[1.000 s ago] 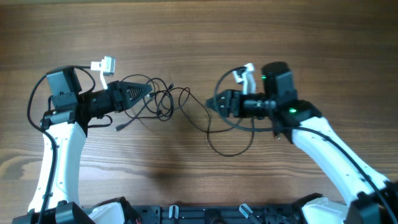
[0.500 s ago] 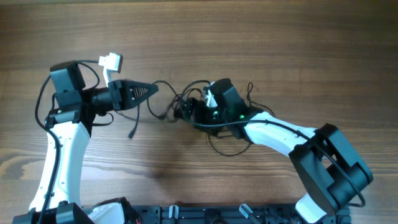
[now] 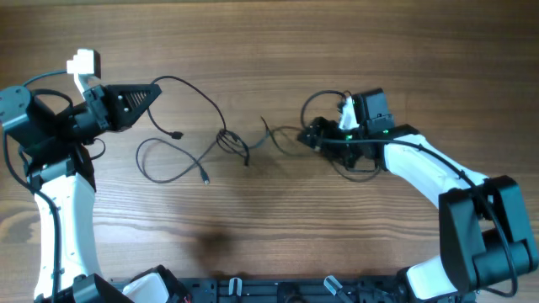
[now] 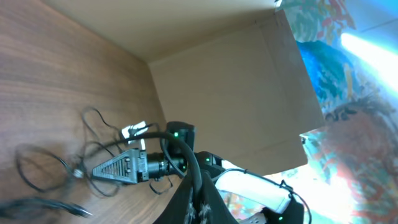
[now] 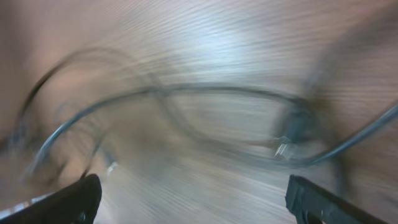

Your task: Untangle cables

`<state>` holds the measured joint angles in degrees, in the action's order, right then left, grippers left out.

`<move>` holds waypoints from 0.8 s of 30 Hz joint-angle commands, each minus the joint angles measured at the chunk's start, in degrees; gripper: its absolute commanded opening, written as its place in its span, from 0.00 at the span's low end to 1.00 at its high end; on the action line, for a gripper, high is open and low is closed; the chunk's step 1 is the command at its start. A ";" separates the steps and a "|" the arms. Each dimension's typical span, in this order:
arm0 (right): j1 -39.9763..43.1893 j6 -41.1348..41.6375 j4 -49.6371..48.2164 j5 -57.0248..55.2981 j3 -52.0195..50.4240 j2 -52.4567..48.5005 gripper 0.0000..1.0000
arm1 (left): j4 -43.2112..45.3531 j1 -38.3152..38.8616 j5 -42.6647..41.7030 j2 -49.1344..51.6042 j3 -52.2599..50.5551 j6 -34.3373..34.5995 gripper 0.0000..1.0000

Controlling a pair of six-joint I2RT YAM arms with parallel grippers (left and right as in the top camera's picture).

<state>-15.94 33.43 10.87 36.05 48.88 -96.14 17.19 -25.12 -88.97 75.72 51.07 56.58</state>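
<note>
The thin dark cables [image 3: 229,140] lie knotted loosely at mid-table, and a loose loop [image 3: 166,162] with small plug ends trails to the left. My left gripper [image 3: 152,87] is shut on one cable, which arcs from its tip down to the knot. In the left wrist view the shut fingers [image 4: 208,202] pinch that cord. My right gripper [image 3: 308,135] points left, just right of a cable end [image 3: 271,135]. Seen from the right wrist, my right gripper [image 5: 193,202] stands wide open with nothing between its fingers. A blurred cable with a plug [image 5: 287,144] lies ahead of it.
The wooden table [image 3: 269,227] carries only the cables and the two arms. A cardboard wall [image 4: 230,87] stands beyond the table in the left wrist view. The arms' bases sit along the near edge [image 3: 278,290].
My left gripper has pulled back to the left with its cable, drawing the tangle out leftward. My right gripper went into the tangle, then backed off to the right and opened.
</note>
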 commanded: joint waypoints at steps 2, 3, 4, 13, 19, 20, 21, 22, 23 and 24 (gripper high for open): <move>-2.89 -13.94 -12.63 18.78 0.13 2.19 0.93 | 0.61 3.63 2.21 -0.94 0.37 3.10 0.04; -3.56 -13.03 -17.03 21.75 0.13 2.19 0.93 | 1.31 4.37 2.25 -0.94 0.37 3.10 0.04; -4.02 -11.34 -20.48 24.74 0.13 2.19 0.92 | 2.19 4.76 2.27 -0.94 0.37 3.76 0.04; -11.41 -15.47 -36.44 10.69 0.13 1.75 0.94 | 25.18 8.04 5.84 -0.94 0.37 24.96 0.04; -18.01 -16.72 -45.79 0.70 0.13 0.66 0.82 | 36.28 9.01 10.23 -0.94 0.37 41.09 0.04; -18.45 -16.68 -46.97 -1.68 0.13 0.66 0.80 | 39.06 9.01 10.25 -0.96 0.37 43.91 0.04; -18.78 -16.02 -48.19 -2.80 0.13 0.66 0.79 | 42.01 9.01 10.23 -0.96 0.37 46.82 0.04; -19.26 -13.05 -50.73 -3.26 0.13 0.28 0.78 | 46.25 9.01 10.38 -0.94 0.37 51.39 0.04; -19.61 -12.15 -51.93 -3.30 0.15 -0.28 0.79 | 48.87 9.01 10.69 -0.94 0.37 54.18 0.04; -20.09 -12.17 -53.66 -3.32 0.17 -1.36 0.78 | 50.88 9.01 11.17 -0.96 0.37 56.43 0.04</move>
<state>-34.74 18.83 -39.72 36.73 48.73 -95.39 63.11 -16.23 -80.14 75.42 50.94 100.62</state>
